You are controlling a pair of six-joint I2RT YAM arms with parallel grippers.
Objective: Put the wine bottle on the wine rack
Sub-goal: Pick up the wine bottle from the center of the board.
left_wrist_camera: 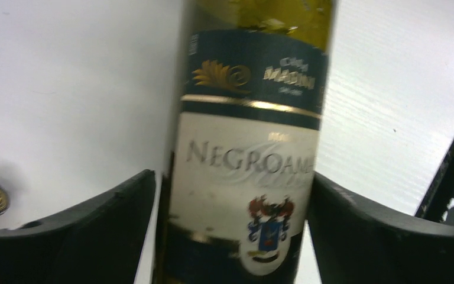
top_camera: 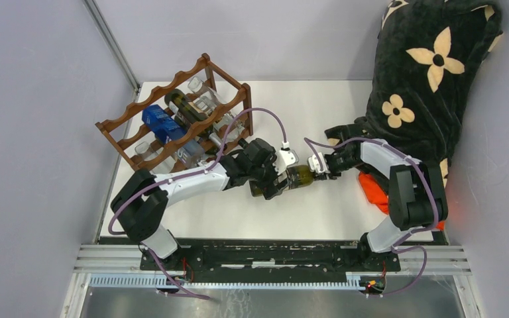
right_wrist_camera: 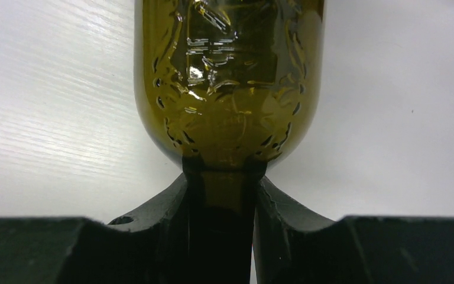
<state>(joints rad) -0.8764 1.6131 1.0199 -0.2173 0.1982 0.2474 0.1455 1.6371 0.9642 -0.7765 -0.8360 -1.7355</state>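
Gripping wine bottle (top_camera: 299,177) by its neck at centre of top view, lying sideways over white table (top_camera: 344,205). Flanked by open left gripper (top_camera: 276,183) around cream paper label, black pads at both sides. Pinched tight by right gripper (top_camera: 315,172) at slim neck, below embossed olive-green glass shoulder. Well apart from wine rack (top_camera: 127,119) at upper left: dark reddish wood, scalloped rails, straight crossbars. Loaded with dark green bottle (top_camera: 185,109), clear glass bottles (top_camera: 205,96), blue carton (top_camera: 162,124).

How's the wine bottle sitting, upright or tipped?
Tipped sideways: wine bottle lies horizontal, left pincer around its body, right pincer on its neck.
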